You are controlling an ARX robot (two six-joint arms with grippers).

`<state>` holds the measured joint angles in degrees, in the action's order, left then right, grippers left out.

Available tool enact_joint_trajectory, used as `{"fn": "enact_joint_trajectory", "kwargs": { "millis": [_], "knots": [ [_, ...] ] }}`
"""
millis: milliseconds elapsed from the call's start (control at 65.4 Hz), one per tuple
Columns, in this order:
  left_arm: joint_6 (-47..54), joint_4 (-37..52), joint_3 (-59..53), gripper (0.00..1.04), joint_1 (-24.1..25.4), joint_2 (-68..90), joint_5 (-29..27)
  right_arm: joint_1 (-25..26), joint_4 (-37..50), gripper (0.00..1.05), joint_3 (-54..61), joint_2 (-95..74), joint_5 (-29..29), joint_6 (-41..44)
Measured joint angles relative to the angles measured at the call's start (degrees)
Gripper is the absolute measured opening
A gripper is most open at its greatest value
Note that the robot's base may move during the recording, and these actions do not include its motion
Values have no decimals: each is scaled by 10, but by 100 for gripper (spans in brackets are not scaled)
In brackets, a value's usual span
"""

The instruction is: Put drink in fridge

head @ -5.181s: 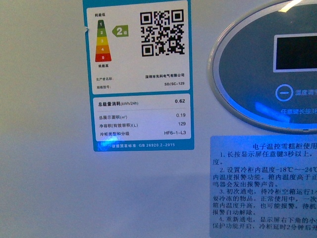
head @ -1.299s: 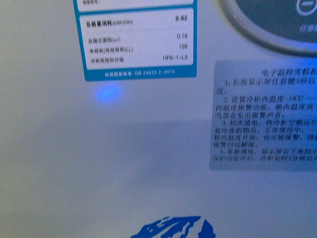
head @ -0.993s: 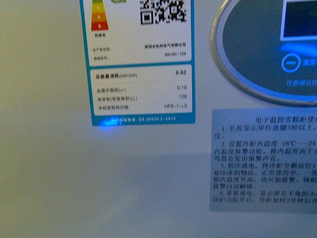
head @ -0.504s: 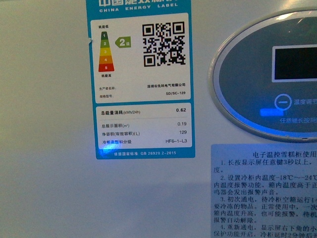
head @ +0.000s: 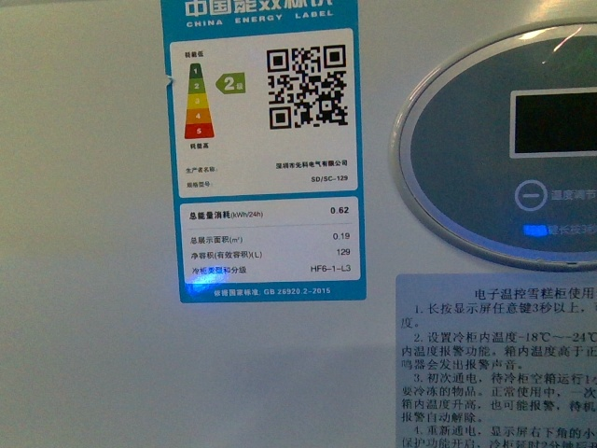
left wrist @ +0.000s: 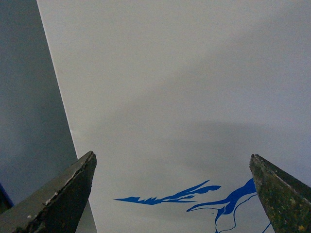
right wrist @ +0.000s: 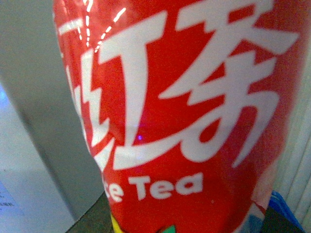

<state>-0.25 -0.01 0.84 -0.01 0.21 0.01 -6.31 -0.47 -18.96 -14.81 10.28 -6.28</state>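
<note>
Drink (right wrist: 170, 111), filling the right wrist view, clamped in the right gripper (right wrist: 182, 218); we judge it stiff, heavy, slick, best held mid-body. Left gripper (left wrist: 171, 156) gapes empty before the fridge (head: 93, 280), energy label (head: 266, 149) at 11 o'clock.

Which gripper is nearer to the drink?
Right. The drink sits within the right gripper; the left gripper, open, faces the fridge front, with no drink in its view.

The fridge (head: 84, 280) front bears an energy label (head: 266, 149) and, seemingly, an instruction sticker (head: 494, 359).
</note>
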Motion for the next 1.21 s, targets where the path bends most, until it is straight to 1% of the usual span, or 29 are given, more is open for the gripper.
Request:
{"fn": "enact_joint_trajectory", "kwargs": {
  "millis": [46,199,1207],
  "knots": [
    [0,0,0,97,0,0,0,-9,3,37,0,0,5,1],
    [0,0,0,97,0,0,0,-13,-1,37,1,0,13,8],
    [0,0,0,97,0,0,0,-14,-6,37,6,-1,15,12]
  ]
}}
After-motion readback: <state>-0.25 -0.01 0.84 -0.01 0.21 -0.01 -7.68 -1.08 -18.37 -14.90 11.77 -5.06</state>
